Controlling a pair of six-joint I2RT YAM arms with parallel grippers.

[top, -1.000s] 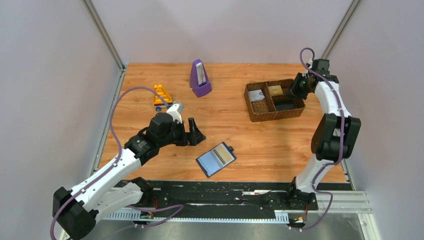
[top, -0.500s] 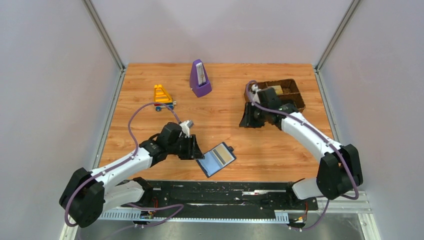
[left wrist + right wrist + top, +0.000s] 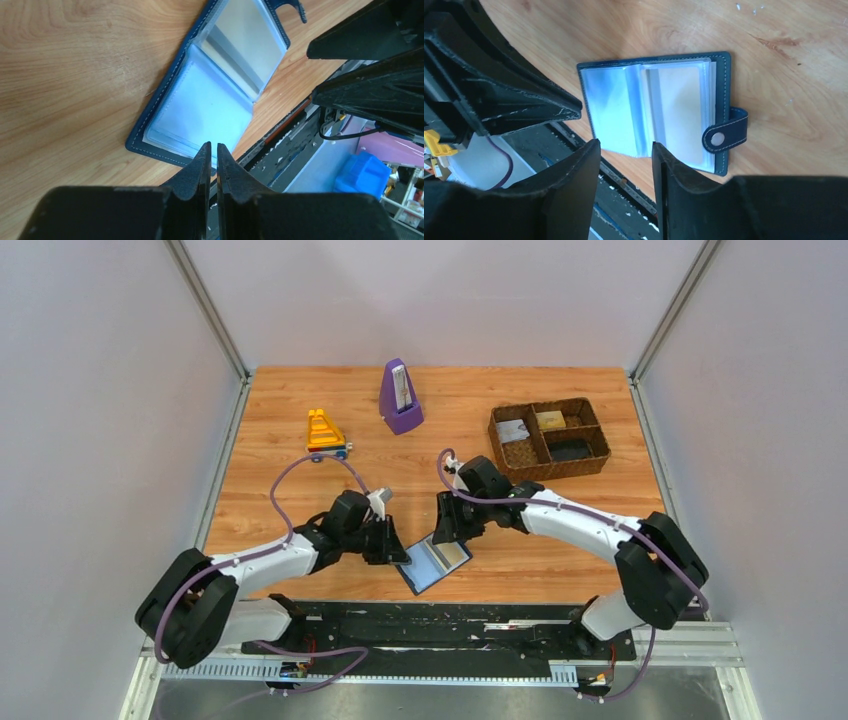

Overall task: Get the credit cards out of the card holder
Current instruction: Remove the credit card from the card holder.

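The card holder (image 3: 436, 563) lies open near the table's front edge, dark blue cover down and blue-grey sleeve pages up (image 3: 205, 107). A beige credit card (image 3: 246, 37) shows inside the far page's sleeve, also seen as a pale card (image 3: 680, 112) on the page by the snap strap. My left gripper (image 3: 393, 544) is at the holder's left edge, its tips (image 3: 212, 145) nearly together over the near page's border, with nothing visible between them. My right gripper (image 3: 452, 530) hovers over the holder's upper right part. It (image 3: 625, 145) stands open and empty above the holder's far edge.
A brown woven basket (image 3: 590, 430) with compartments holding cards sits at the back right. A purple metronome-like object (image 3: 400, 397) and a yellow-orange toy (image 3: 324, 431) stand at the back left. The black rail (image 3: 470, 625) runs right below the holder.
The left gripper came down to the holder's left edge and closed. The right arm swung from the basket over to the holder, and its jaws opened wider.
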